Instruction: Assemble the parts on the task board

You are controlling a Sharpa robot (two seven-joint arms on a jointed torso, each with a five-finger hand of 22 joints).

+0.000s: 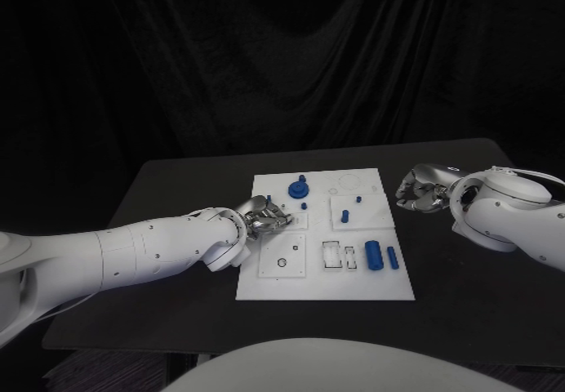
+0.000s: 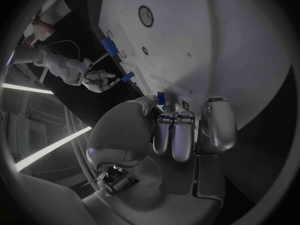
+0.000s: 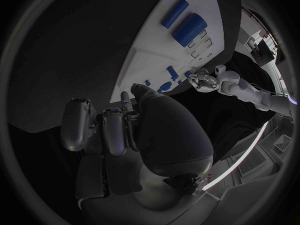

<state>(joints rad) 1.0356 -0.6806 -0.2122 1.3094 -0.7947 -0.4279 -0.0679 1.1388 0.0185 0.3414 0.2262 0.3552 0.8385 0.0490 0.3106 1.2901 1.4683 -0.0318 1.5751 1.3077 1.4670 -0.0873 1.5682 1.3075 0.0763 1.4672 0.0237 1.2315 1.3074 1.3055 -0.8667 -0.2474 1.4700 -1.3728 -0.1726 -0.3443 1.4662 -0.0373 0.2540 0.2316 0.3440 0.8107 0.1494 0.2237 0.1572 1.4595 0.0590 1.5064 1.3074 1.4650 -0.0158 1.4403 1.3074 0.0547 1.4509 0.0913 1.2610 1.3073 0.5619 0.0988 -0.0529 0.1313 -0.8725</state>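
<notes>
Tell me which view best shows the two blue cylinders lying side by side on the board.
The right wrist view: the cylinders appear large, unobstructed, on the board. The head view shows them smaller, near the board's right edge. The left wrist view shows other blue parts, not clearly these.

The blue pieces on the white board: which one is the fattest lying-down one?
The thick blue cylinder near the board's front right. A much thinner blue rod lies beside it, and the small blue peg farther back is shorter.
</notes>
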